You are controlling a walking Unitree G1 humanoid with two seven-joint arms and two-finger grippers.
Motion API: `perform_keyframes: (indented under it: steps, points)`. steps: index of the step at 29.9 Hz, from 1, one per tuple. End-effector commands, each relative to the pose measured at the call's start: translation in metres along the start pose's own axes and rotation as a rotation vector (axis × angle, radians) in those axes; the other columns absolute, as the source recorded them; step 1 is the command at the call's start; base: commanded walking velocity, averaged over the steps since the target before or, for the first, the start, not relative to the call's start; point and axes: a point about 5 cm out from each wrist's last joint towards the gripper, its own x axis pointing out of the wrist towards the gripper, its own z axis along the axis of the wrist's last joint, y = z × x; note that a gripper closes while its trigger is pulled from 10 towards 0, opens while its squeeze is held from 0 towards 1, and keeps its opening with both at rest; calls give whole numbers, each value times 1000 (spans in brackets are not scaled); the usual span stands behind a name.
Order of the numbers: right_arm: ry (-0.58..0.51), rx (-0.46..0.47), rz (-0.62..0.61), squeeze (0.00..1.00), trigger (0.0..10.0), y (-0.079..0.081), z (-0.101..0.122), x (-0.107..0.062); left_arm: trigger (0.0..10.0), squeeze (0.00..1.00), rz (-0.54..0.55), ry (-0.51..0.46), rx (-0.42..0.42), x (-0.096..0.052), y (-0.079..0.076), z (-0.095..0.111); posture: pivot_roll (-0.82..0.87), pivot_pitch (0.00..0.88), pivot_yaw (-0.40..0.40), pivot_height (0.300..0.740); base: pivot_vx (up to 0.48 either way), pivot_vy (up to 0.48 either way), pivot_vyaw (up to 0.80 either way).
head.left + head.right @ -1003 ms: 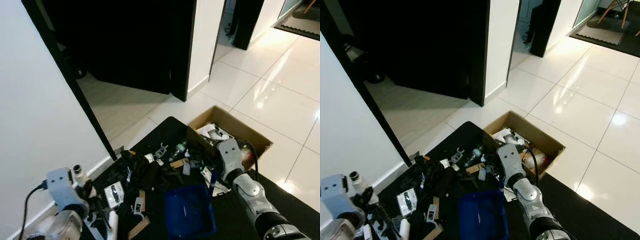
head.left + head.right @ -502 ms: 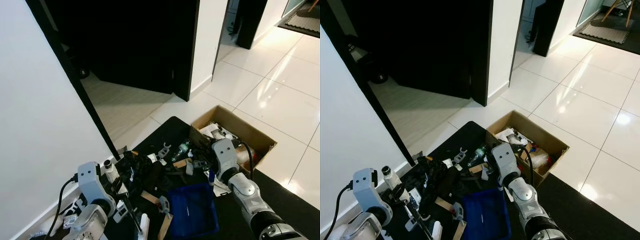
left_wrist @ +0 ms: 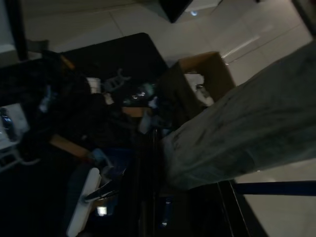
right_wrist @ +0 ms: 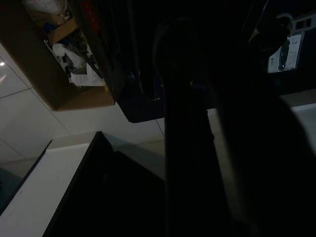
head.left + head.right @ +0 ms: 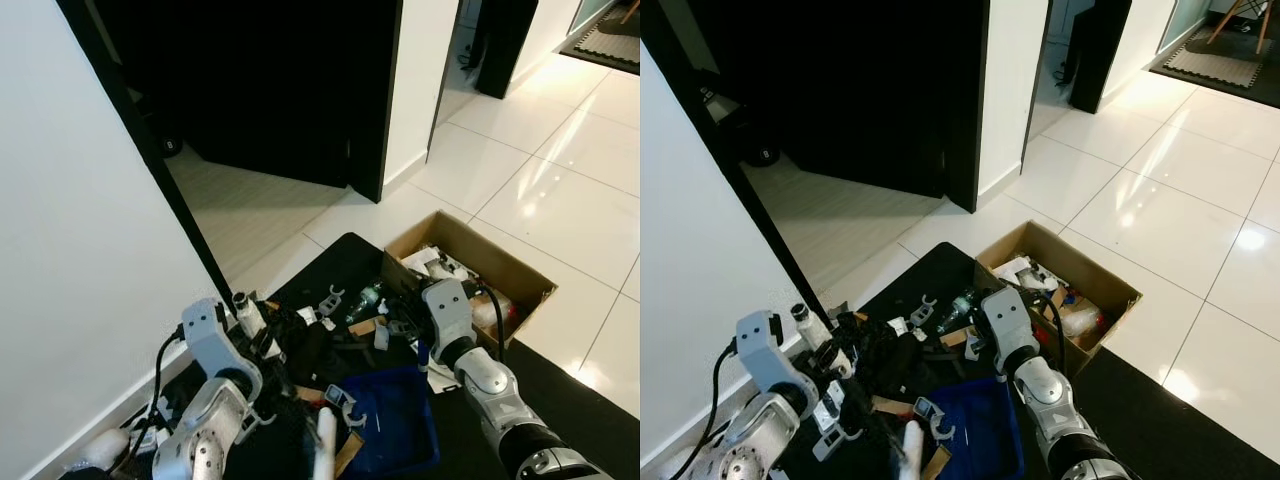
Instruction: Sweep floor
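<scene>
The left gripper [image 5: 320, 455] reaches low over a black mat [image 5: 340, 262]; whether its fingers grip the white handle [image 5: 325, 455] there cannot be told. The right gripper [image 5: 425, 365] hangs by a blue dustpan [image 5: 395, 430], its fingers' state also unclear. Scattered small litter [image 5: 330, 300] lies beyond, likely light and easily pushed. Farther off sits a cardboard box [image 5: 470, 275], then a dark doorway [image 5: 270, 80].

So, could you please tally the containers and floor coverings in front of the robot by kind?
Open brown cardboard box: 1
Blue plastic dustpan: 1
Black floor mat: 1
Total: 3
</scene>
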Motion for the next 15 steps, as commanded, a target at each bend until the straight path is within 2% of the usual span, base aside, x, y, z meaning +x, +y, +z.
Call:
perform_keyframes:
  steps: [1,6,8,9,10,11,12,13,15]
  points:
    - [23,13,23,0,10000,8,-7,-4,10000,0,-149,87,-207,5,-26,-26,122,246,56,740,0,0,0]
    - [21,19,15,0,10000,8,-8,-4,10000,0,-122,91,-278,7,-28,-27,121,246,61,740,0,0,0]
    - [20,23,11,0,10000,7,-8,-4,10000,0,-123,80,-253,5,-26,-21,122,246,62,740,0,0,0]
    - [20,22,10,0,10000,7,-8,-5,10000,0,-121,72,-184,4,-24,-16,124,245,61,740,0,0,0]
    - [20,22,10,0,10000,7,-8,-5,10000,0,-121,72,-184,4,-24,-16,124,245,61,740,0,0,0]
    - [20,21,9,0,10000,6,-8,-5,10000,0,-118,67,-136,3,-22,-12,124,245,61,740,0,0,0]
    - [21,21,7,0,10000,5,-9,-6,10000,0,-126,53,26,-2,-17,-1,127,246,61,740,0,0,0]
    - [21,21,7,0,10000,5,-9,-6,10000,0,-126,53,26,-2,-17,-1,127,246,61,740,0,0,0]
    - [23,20,6,0,10000,5,-9,-6,10000,0,-102,9,187,-11,-4,23,134,246,65,740,0,0,0]
